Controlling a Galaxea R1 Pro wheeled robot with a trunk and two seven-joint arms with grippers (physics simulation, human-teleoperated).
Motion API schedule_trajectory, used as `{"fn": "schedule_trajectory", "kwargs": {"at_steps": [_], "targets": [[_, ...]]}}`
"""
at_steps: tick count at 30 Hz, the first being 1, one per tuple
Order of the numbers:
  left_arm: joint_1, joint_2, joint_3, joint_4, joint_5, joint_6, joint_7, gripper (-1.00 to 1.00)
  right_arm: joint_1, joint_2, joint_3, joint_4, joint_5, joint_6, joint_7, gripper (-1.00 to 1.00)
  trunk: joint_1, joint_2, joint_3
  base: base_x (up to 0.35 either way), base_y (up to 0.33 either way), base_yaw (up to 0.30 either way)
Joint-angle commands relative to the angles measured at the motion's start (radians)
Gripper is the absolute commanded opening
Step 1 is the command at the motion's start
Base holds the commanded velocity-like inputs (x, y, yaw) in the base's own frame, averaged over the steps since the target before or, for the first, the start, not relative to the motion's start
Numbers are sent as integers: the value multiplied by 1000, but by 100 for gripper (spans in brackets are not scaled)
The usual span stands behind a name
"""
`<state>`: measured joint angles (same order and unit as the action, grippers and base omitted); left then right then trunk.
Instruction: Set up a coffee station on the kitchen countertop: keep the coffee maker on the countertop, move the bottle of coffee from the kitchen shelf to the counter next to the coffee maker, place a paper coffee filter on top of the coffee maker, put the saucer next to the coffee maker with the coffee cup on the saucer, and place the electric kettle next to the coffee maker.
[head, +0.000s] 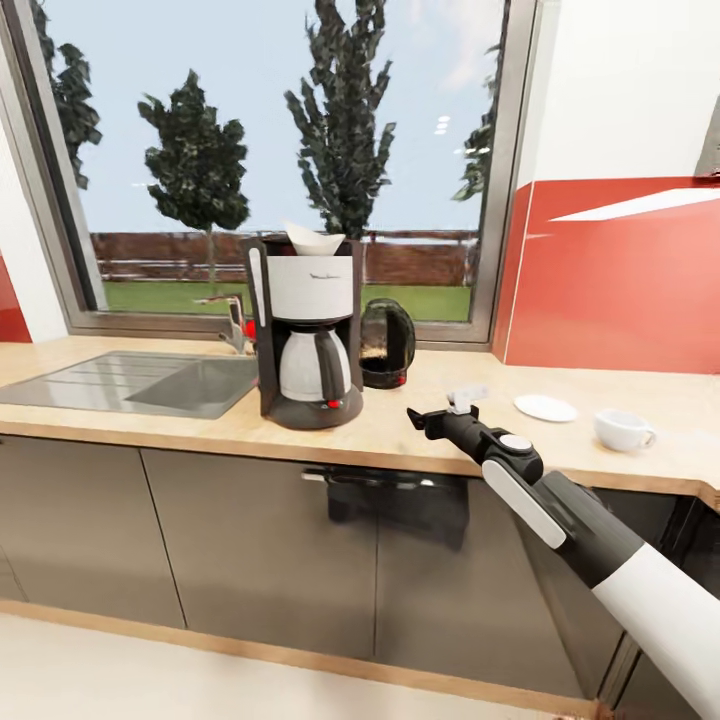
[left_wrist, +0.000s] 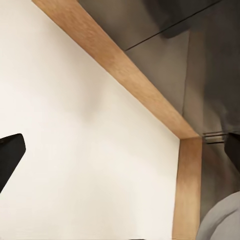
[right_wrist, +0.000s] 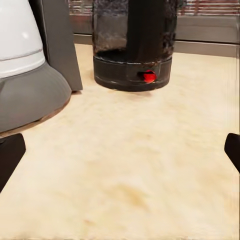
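On the long tan wood-grain kitchen countertop (head: 400, 425) the tall dark grey coffee maker (head: 305, 330) carries a white paper filter (head: 314, 238); the dark glass electric kettle (head: 387, 343) stands just beside it. Farther from it lie the white saucer (head: 545, 407) and, apart, the white coffee cup (head: 622, 429). The right gripper (head: 440, 418) hovers empty, jaws wide, near the coffee maker, probably repositioning toward the crockery. The left gripper's (left_wrist: 120, 165) jaws also stand wide, facing floor.

Place: a home kitchen, rendered in a simulator.
Worktop: the kitchen countertop (head: 400, 425), light wood grain, runs across the middle of the head view.
Sink: a steel sink (head: 130, 385) with a tap (head: 234, 322) at 9 o'clock.
Appliances: the coffee maker (head: 305, 330) near centre; the electric kettle (head: 387, 344) just beside it at 3 o'clock.
Crockery: the saucer (head: 545, 407) and the coffee cup (head: 622, 429) at 4 o'clock.
Cabinets: grey fronts (head: 250, 550) at 6 o'clock.
Wall: red splashback (head: 620, 280) at 2 o'clock; window (head: 280, 150) with trees at 12 o'clock.
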<state>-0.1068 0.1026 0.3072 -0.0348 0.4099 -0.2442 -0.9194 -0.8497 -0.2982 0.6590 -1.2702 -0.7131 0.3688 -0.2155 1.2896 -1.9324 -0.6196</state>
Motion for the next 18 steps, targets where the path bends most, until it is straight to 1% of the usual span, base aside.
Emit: {"fn": "schedule_trajectory", "kwargs": {"at_steps": [1,5,16,18], "targets": [[-1,0,9,1,-8,-6,-2,100,-2,-1,4,-1,-11,1,-10,100,0,-1,-1,0,67,-213],[-1,0,10,1,-8,-6,-2,100,-2,0,4,-2,-11,1,-10,100,0,-1,-1,0,12,-139],[-1,0,10,1,-8,-6,-1,100,3,-1,4,-2,-11,1,-9,100,0,-1,-1,0,2,-21],[-1,0,10,1,-8,-6,-1,100,4,-1,4,-2,-11,2,-9,100,0,-1,-1,0,0,-174]]}}
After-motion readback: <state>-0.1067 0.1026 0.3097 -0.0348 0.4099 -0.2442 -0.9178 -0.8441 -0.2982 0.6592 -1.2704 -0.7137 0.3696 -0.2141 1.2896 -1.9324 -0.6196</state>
